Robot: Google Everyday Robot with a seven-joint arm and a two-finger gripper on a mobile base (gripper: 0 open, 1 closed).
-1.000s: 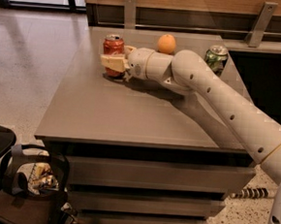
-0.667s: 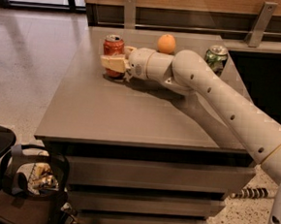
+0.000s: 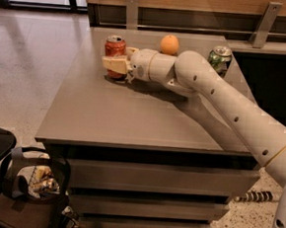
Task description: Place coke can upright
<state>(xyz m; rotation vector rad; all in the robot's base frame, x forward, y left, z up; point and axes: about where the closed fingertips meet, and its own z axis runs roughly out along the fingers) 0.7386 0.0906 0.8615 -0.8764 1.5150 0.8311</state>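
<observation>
The coke can (image 3: 114, 46), red with a silver top, stands upright on the grey table (image 3: 133, 115) near its far left corner. My gripper (image 3: 117, 57) reaches in from the right and is opening around the can's lower half. One cream finger (image 3: 112, 64) crosses the can's front and the other shows behind its right side. The can's base rests on the table.
An orange (image 3: 169, 44) sits at the table's far edge, right of the can. A green-and-white can (image 3: 219, 59) stands at the far right behind my arm. A black bag with clutter (image 3: 33, 186) sits on the floor at the front left.
</observation>
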